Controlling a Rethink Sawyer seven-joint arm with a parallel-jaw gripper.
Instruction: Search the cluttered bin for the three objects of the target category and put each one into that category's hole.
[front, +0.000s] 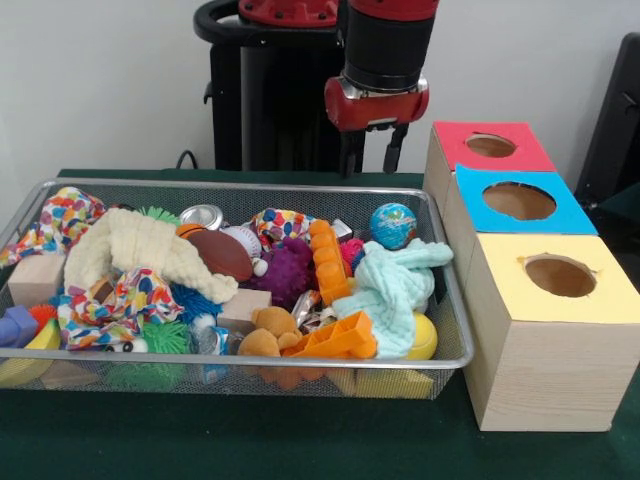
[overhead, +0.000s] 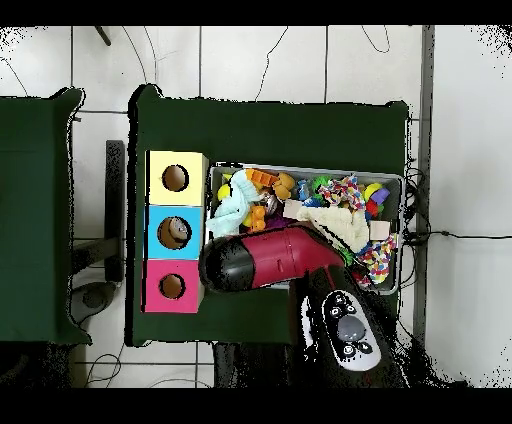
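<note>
1. The jaws stand apart and hold nothing; the gripper (front: 372, 152) hangs above the far rim of the cluttered bin (front: 130, 186), toward the boxes.
2. The wrinkly plastic pieces cannot be picked out in the clutter.
3. The blue-topped box's hole (front: 519, 201) lies beside the bin, between the red-topped box (front: 449, 139) and the yellow-topped box (front: 610, 300).
4. A globe ball (front: 393, 225), a mint cloth (front: 392, 285) and a cream cloth (front: 140, 250) lie in the bin.
</note>
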